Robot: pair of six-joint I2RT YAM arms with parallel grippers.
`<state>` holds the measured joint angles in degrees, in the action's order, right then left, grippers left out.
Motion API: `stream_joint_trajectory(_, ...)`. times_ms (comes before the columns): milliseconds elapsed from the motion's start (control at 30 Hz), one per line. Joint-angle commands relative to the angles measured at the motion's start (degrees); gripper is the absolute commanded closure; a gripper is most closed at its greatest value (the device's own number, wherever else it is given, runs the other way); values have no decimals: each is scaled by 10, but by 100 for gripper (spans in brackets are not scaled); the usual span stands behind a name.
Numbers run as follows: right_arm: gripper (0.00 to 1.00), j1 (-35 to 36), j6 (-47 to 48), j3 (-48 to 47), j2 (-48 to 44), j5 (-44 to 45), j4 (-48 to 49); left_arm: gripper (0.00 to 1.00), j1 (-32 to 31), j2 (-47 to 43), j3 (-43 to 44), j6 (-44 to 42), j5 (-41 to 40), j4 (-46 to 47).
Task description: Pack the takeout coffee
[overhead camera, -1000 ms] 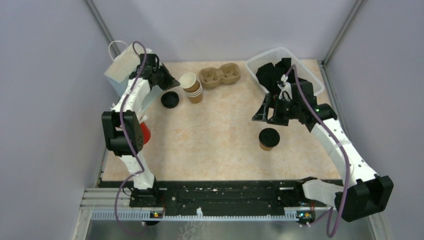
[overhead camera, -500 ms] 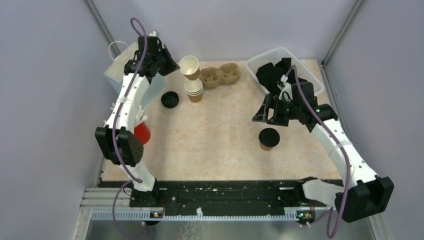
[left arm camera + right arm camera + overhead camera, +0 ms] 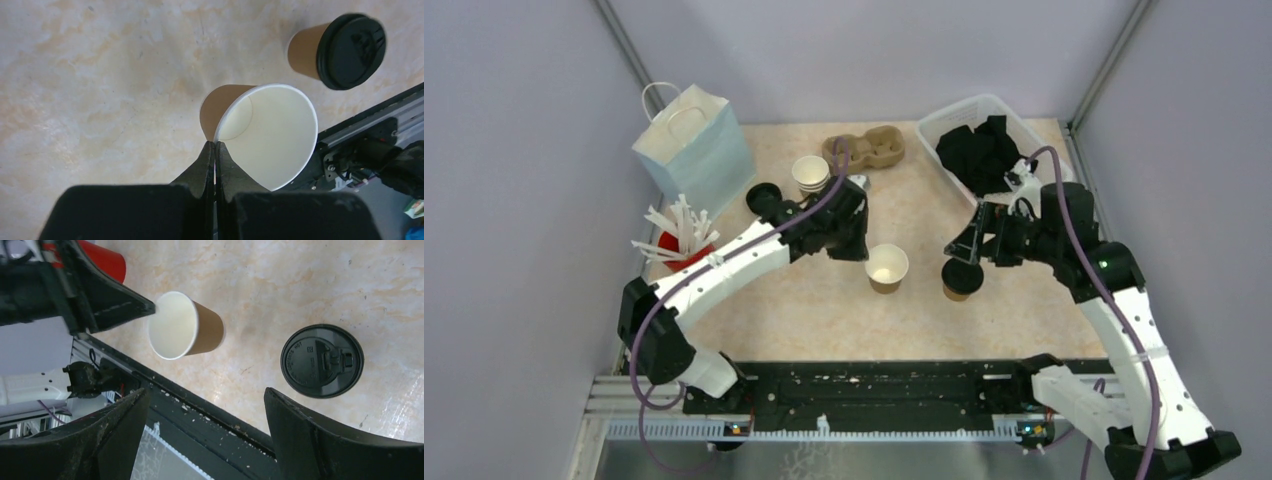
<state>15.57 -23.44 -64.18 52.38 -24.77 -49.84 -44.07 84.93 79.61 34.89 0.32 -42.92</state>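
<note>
An open kraft-brown cup (image 3: 887,267), white inside, hangs tilted at the table's middle. My left gripper (image 3: 864,248) is shut on its rim, one finger inside and one outside; the left wrist view shows the pinch (image 3: 215,144) on the cup (image 3: 265,135). Just right of it stands a second kraft cup (image 3: 962,278) with a black lid (image 3: 322,360). My right gripper (image 3: 972,248) hovers open over and behind this lidded cup, its fingers wide apart (image 3: 205,392) with nothing between them. The open cup (image 3: 185,326) also shows in the right wrist view.
A short stack of kraft cups (image 3: 810,175) and a loose black lid (image 3: 764,197) sit at the back left. Behind them are the cardboard carrier (image 3: 864,150) and a pale blue paper bag (image 3: 694,150). A red cup of white sticks (image 3: 679,240) stands left; a white basket (image 3: 1036,138) of black cloth is back right.
My left gripper lifted the top cup off the stack and carried it forward to the table's middle, beside the lidded cup. My right gripper rose a little, still open.
</note>
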Motion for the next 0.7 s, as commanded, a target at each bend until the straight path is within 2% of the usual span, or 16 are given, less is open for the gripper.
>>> stream_joint_trajectory(0,15,-3,3,-17,-47,10,-32,100,-43,0,-52,34,-51,40)
stream_joint_trajectory(167,15,-3,-5,-9,-74,9,-49,100,-64,18,-81,42,-74,64)
stream_joint_trajectory(400,15,-3,-9,7,-86,-3,-48,100,-66,20,-141,19,-69,174)
stream_joint_trajectory(533,15,-3,-7,8,-82,-9,-47,100,-66,37,-126,7,-80,177)
stream_joint_trajectory(567,15,-3,-5,7,-79,-9,-49,95,-66,39,-116,9,-82,164)
stream_joint_trajectory(667,15,-3,4,2,-69,-6,-51,56,-64,17,-96,16,-121,106)
